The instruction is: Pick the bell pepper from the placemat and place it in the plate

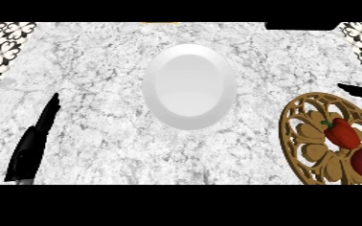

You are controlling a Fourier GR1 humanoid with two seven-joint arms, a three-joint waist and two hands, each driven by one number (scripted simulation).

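A red bell pepper (343,133) with a green stem lies on the ornate wooden placemat (305,139) at the right edge. A white oval-looking plate (188,87) sits in the middle of the counter with nothing on it. My left hand (32,146) rests at the lower left with its fingers straight, pointing away from me, far from pepper and plate. Only a thin black tip of my right hand (351,90) shows at the right edge, just above the placemat and apart from the pepper.
A second dark red thing (356,163) lies on the placemat's lower right, cut off by the view's edge. The counter is white-grey marble (99,67). Patterned tiles (13,40) show at the far left and far right corners.
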